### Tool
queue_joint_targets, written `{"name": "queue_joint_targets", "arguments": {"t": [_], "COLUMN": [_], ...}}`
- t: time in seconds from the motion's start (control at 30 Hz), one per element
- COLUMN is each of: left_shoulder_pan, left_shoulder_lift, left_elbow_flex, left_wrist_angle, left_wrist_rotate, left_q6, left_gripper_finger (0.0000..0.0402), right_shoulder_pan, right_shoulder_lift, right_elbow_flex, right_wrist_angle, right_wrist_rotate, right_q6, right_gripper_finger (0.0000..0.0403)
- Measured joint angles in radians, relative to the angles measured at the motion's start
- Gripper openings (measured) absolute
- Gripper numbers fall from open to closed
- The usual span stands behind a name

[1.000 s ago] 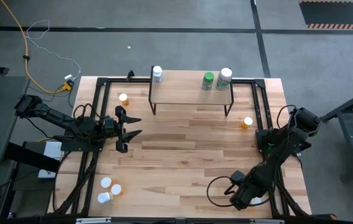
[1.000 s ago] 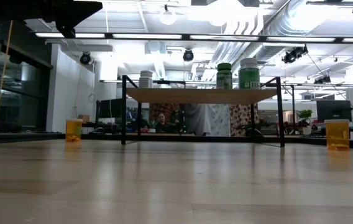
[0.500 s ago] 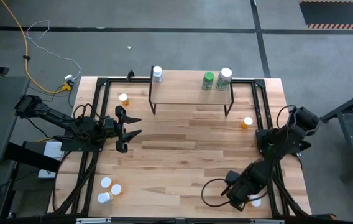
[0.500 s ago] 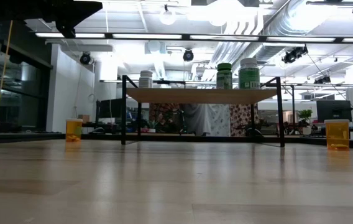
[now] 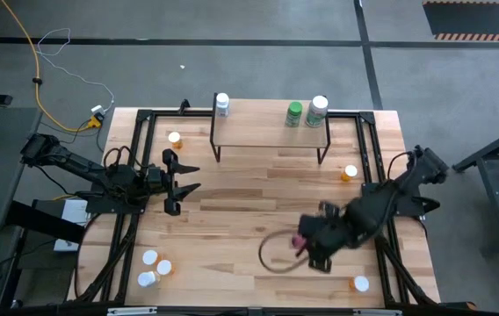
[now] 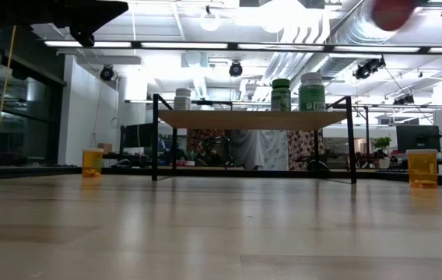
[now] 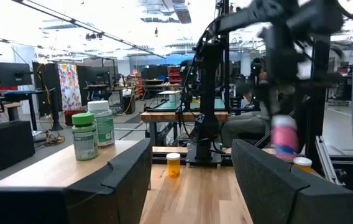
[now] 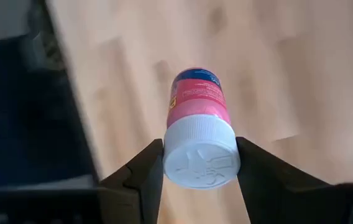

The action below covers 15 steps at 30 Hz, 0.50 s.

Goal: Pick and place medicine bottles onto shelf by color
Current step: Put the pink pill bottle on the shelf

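Note:
My right gripper (image 5: 303, 241) hangs over the table's near right part, shut on a pink bottle (image 8: 197, 102) with a white cap. The same bottle shows as a blur in the left wrist view (image 7: 283, 138) and at the top of the low view (image 6: 392, 12). The shelf (image 5: 267, 133) stands on its black legs at the far middle. It carries a white bottle (image 5: 222, 105), a green bottle (image 5: 295, 113) and a white-capped bottle (image 5: 318, 110). My left gripper (image 5: 188, 176) waits open at the table's left, level, with nothing between its fingers (image 7: 127, 180). My right gripper pinches the pink bottle by the sides of its white cap (image 8: 200, 155), one finger (image 8: 145, 171) on each side. The fingers point steeply down from above. The pink body reaches on past the fingertips toward the table, base lowest, and the bottle is lifted clear of the wood.
Orange bottles (image 5: 175, 140) stand on the table left of the shelf and right of it (image 5: 350, 173). Three white-capped bottles (image 5: 148, 257) cluster at the near left corner, and one (image 5: 361, 283) stands at the near right. Black frame rails (image 5: 140, 140) run along both sides.
My right gripper has risen from the near right corner and swung toward the table's middle, rolling its wrist, most of it in the last half second. The pink bottle has gone up with it, clear of the table. A white-capped bottle stays at that corner.

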Motion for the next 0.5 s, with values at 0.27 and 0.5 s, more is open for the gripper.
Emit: {"name": "queue_joint_targets", "arguments": {"t": [0.27, 0.5], "left_shoulder_pan": [0.0, 0.0], "left_shoulder_lift": [0.0, 0.0], "left_elbow_flex": [0.0, 0.0], "left_wrist_angle": [0.002, 0.005], "left_wrist_rotate": [0.0, -0.004], "left_q6": [0.0, 0.0], "left_gripper_finger": [0.0211, 0.0211], "right_shoulder_pan": [-0.268, -0.593], "right_shoulder_lift": [-0.012, -0.015], "right_elbow_flex": [0.183, 0.195], "right_wrist_angle": [-0.23, -0.241], "right_wrist_rotate": [0.13, 0.093], "right_q6": [-0.15, -0.217], "right_gripper_finger": [0.0154, 0.0153]}}
